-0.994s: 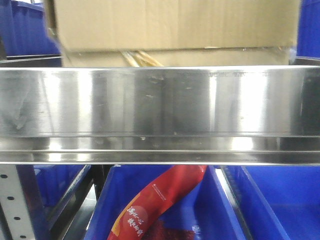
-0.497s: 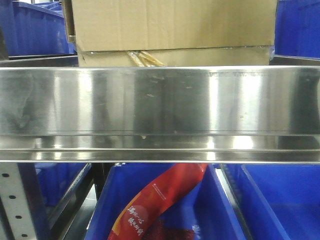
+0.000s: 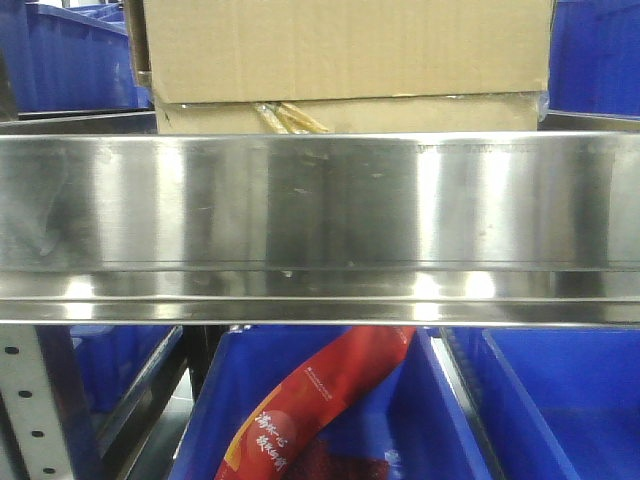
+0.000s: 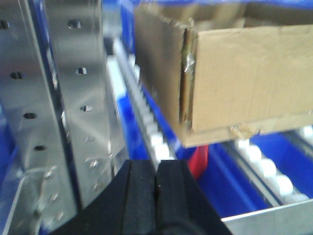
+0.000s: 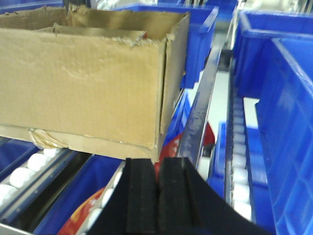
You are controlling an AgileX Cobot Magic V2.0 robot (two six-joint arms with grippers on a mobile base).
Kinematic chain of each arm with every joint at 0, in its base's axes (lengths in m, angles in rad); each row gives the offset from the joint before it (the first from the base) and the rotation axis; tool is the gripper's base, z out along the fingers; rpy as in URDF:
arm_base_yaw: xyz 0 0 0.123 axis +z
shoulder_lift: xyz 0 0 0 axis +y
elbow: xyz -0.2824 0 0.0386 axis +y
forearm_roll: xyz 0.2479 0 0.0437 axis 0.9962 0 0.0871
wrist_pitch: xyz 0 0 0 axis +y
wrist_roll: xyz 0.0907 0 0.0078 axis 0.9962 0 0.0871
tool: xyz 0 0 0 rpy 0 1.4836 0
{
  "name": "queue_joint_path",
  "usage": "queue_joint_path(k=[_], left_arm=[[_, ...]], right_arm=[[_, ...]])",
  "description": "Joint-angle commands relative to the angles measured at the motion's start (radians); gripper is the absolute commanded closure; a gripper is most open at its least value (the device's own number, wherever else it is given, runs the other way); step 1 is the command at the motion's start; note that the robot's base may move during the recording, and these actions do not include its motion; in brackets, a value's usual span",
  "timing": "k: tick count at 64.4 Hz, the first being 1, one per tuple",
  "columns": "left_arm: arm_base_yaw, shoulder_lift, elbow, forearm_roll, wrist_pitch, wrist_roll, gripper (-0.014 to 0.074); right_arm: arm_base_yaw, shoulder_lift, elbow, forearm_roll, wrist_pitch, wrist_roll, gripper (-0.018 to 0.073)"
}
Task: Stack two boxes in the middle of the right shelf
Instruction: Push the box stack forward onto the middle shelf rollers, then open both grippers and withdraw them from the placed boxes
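An open brown cardboard box stands behind the shelf's shiny steel front rail point(image 3: 320, 200). A wide flap is folded down over the front of the box point(image 3: 420, 113), which has a yellowish tape scrap point(image 3: 285, 118) at its front. My left gripper point(image 4: 156, 169) is shut and empty, below and left of the box's corner point(image 4: 188, 88), apart from it. My right gripper point(image 5: 158, 166) is shut and empty just below the flap's point(image 5: 83, 83) right corner, not touching. The box's lower front shows under it.
Grey perforated uprights point(image 4: 73, 98) stand left of the left gripper. White rollers point(image 4: 154, 137) run under the box. Blue plastic bins point(image 5: 283, 98) flank the box on the right, with others behind. A red packet point(image 3: 310, 400) lies in a blue bin point(image 3: 540, 400) on the level below.
The box looks narrower than one second ago, having slid back from the rail. Over the last half second nothing has moved.
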Motion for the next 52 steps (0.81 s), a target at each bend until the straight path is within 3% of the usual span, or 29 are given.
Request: queue_joint_path(k=[1,8,13,52], left_arm=[[-0.004,-0.059,0.115,0.006,-0.182,-0.001,0.0708],[-0.004,-0.097,0.225,0.005,-0.333,-0.001,0.0708],[-0.004,-0.100,0.267,0.005,-0.376,-0.001,0.0708],[-0.004,-0.100,0.277,0.000,-0.380,-0.001,0.0708]], right_arm=[[-0.005,-0.042,0.074,-0.012,-0.117,-0.012,0.0712],[-0.005,-0.055,0.159,-0.012,-0.227,-0.012,0.0712],[-0.005,-0.053,0.189,-0.012,-0.272,-0.012,0.0712],[-0.005,-0.053,0.199,-0.012,-0.304,-0.012,0.0712]])
